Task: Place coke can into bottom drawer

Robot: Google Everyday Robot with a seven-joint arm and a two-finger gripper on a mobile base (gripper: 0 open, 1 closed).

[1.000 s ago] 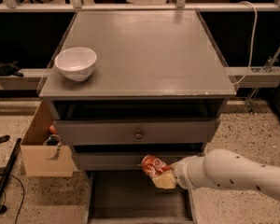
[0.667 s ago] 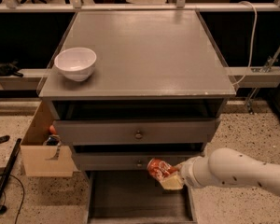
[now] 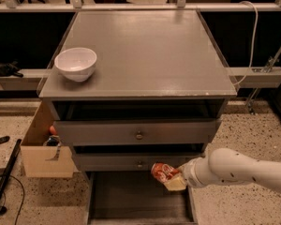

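The coke can (image 3: 161,171) is red-orange with white lettering. It lies tilted in my gripper (image 3: 171,177), which is shut on it. My white arm comes in from the lower right. The can hangs above the right part of the bottom drawer (image 3: 131,198), which is pulled out and shows a dark flat floor. The can is just in front of the middle drawer's front, right of its knob.
A white bowl (image 3: 76,63) stands on the grey cabinet top (image 3: 145,50) at the left. Two upper drawers (image 3: 138,134) have round knobs. A cardboard box (image 3: 44,151) sits on the floor left of the cabinet. A dark pole lies on the floor at far left.
My gripper with the can has moved a little to the right and slightly down, closer over the open bottom drawer. The bowl and drawers have not moved.
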